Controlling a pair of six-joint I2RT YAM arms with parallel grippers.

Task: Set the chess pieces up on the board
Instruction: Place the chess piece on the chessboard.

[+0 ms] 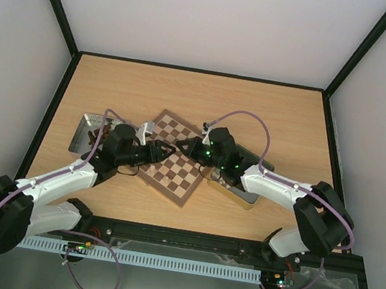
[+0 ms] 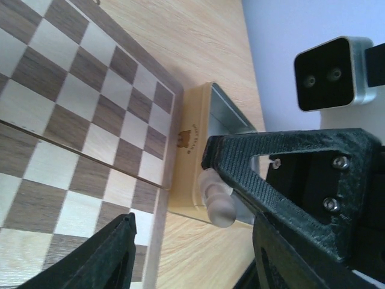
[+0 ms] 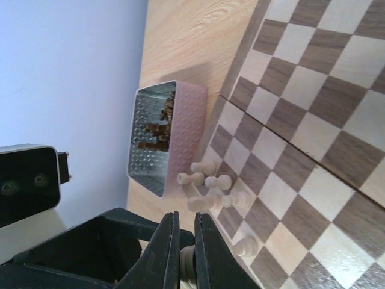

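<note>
The board (image 1: 176, 162) lies turned at an angle in the middle of the table and fills the left of the left wrist view (image 2: 72, 120). My right gripper (image 3: 187, 256) is shut on a pale cream chess piece (image 3: 187, 268) and holds it over the board; the piece also shows in the left wrist view (image 2: 218, 201). Several pale pieces (image 3: 210, 186) stand or lie on the board's corner squares next to the silver tray. My left gripper (image 1: 169, 151) is open and empty, its tips facing the right gripper (image 1: 188, 146) from close by.
A silver tray (image 1: 86, 132) with dark brown pieces (image 3: 157, 129) stands left of the board. A gold tin (image 1: 254, 185) sits against the board's right edge, also in the left wrist view (image 2: 189, 150). Black-framed walls close in the table.
</note>
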